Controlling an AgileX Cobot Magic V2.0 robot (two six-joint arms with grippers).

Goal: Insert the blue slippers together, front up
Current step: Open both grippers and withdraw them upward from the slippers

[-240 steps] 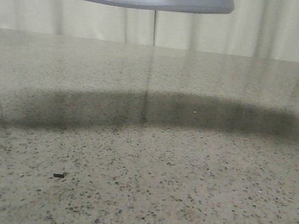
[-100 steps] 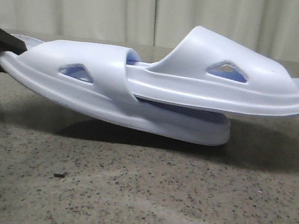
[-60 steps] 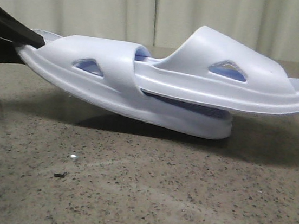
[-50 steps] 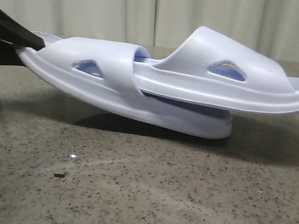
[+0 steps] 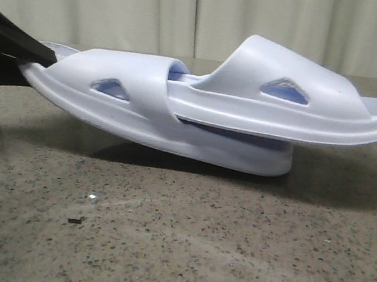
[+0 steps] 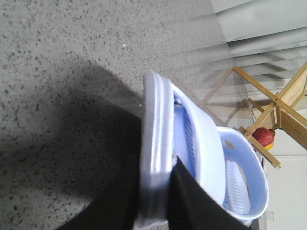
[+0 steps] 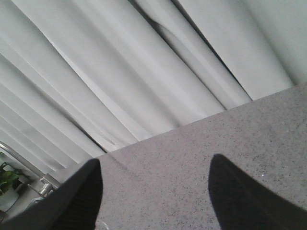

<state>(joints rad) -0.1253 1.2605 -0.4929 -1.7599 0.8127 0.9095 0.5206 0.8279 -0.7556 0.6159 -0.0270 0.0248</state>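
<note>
While nested lengthwise across the table [image 5: 182, 250], blue slippers [image 5: 198, 115] straps up, left gripper [image 6: 156, 201] jaws pinching 1 end, right gripper [image 7: 153, 191] jaws spread.

Table [image 5: 182, 250]: grey speckled stone-look top, glossy, with a small dark fleck [image 5: 75, 220] near the front. Curtain [image 5: 122, 6]: pale, pleated, hung along the table's far edge. Wooden frame [image 6: 268, 103] with a red ball [image 6: 263, 136] stood beyond. Light was soft and even

No text, label, brand or number can be read on the slippers [image 5: 233, 112], the bench [image 5: 175, 249] or the curtain [image 7: 120, 72]; small marks, if any, may be lost to blur.
</note>
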